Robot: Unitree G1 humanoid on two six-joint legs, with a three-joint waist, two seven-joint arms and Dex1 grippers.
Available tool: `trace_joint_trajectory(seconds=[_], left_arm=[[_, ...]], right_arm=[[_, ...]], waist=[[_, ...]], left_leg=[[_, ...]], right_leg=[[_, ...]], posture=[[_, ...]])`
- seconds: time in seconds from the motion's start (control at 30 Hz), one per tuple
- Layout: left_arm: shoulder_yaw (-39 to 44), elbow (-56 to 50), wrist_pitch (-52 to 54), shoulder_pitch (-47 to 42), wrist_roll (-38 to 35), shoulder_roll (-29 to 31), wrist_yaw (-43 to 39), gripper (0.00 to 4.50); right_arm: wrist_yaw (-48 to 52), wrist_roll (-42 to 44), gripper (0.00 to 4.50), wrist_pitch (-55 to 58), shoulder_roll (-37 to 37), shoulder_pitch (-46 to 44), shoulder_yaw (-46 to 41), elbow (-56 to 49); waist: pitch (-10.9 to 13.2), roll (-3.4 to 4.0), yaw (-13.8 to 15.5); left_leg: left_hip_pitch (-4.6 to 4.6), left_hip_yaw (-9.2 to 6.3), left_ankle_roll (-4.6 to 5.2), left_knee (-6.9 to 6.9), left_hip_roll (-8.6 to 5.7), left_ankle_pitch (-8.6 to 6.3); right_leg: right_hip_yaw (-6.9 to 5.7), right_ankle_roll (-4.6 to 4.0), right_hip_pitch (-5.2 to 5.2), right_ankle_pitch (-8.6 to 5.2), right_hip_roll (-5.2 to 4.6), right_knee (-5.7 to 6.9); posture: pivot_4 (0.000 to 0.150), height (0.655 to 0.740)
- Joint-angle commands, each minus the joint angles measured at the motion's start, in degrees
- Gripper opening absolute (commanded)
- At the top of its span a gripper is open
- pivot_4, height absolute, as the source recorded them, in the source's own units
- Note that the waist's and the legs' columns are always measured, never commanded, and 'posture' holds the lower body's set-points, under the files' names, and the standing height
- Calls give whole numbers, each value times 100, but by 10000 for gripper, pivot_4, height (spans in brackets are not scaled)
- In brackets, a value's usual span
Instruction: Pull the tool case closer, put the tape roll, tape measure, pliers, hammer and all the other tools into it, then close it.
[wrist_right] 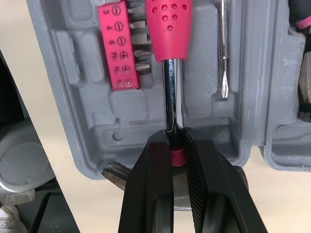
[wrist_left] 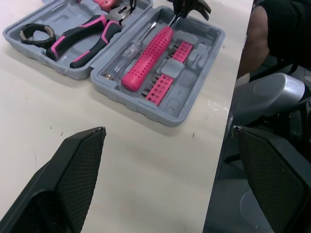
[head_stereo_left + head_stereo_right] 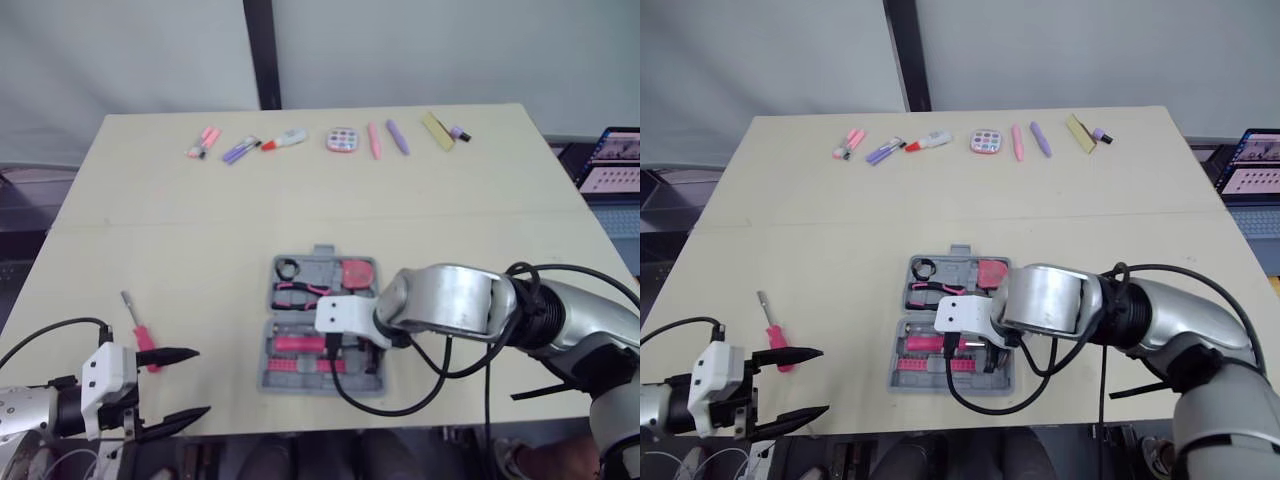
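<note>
Head view: open tool case [image 3: 320, 268] sits mid-table near the front edge, left gripper [image 3: 200, 382] spread wide beside a small red screwdriver [image 3: 141, 336]; left wrist view: pliers [image 2: 82, 39] lie inside; right wrist view: right gripper [image 1: 176, 141] pinches the pink-handled hammer [image 1: 167, 19] by its steel shank.

- The grey tool case [image 3: 318, 264] is laid open and flat.
- Pliers [image 2: 82, 41] and a pink-handled hammer [image 2: 146, 58] are seated inside it.
- A pink screwdriver [image 3: 139, 332] is left outside, well to its left.

The open tool case [image 3: 320, 262] lies in the middle of the table [image 3: 480, 200], near its front edge. In its far half lie the tape roll [image 3: 288, 269], pliers [image 3: 295, 293] and tape measure [image 3: 357, 273]. In its near half lies the hammer [image 3: 295, 344], behind a row of bits [image 3: 300, 364]. A screwdriver [image 3: 140, 335] lies left of the case. Small items [image 3: 342, 140] lie in a row along the far edge.
</note>
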Motion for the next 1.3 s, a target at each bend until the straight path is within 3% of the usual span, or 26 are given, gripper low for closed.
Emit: trace_joint_trajectory(seconds=[0.03, 0.4, 0.67, 0.8, 0.93, 1.2, 1.3], left_arm=[[180, -271, 138, 33, -109, 65, 66, 45000], [164, -155, 52, 82, -25, -22, -7, 45000], [72, 17, -48, -4, 13, -33, -29, 45000], [-72, 59, -5, -181, 30, -27, 35, 45000], [-252, 119, 41, -422, 51, -39, 107, 45000], [-582, 329, 32, -840, 150, -92, 205, 45000], [-688, 351, 41, -941, 189, -119, 265, 45000]], right_arm=[[-103, 105, 542, 10, 41, -84, -125, -45], [-216, 214, 542, 10, 93, -45, -138, -12], [-198, 326, 38155, 10, -5, -91, -339, -62], [-150, 678, 38155, 10, -203, 35, -1118, -298], [-251, 565, 38155, -194, 72, 1069, -2187, -647], [566, -223, 239, -2607, -70, 2890, -2697, -1057], [910, -683, 239, -3429, -58, 3177, -2607, -867]], waist=[[0, 0, -1], [0, 0, -2], [0, 0, -2], [0, -1, 10], [-14, -23, 12], [-15, -24, 19], [-15, -25, 17]], left_leg=[[0, 0, 0, 0, 0, 0], [1, 0, 0, -1, 0, 0], [1, 0, 0, -1, 0, 0], [1, 0, 0, 0, -1, 0], [5, -4, 0, -3, 0, 0], [3, -4, 1, 1, -8, 0], [4, -2, 1, 0, -7, -1]], right_leg=[[0, 0, 0, 0, 0, 1], [0, 0, 0, 0, 0, 0], [0, 0, 0, 0, 0, -1], [0, 0, 2, 0, 0, -2], [-4, 0, 10, 0, 2, 0], [-4, 2, 24, 1, 0, -3], [-4, 2, 23, 1, 2, -1]], posture=[[1500, 7336], [1500, 7336], [1500, 7336], [1500, 7336], [1500, 7336], [1500, 7336], [1500, 7336]])
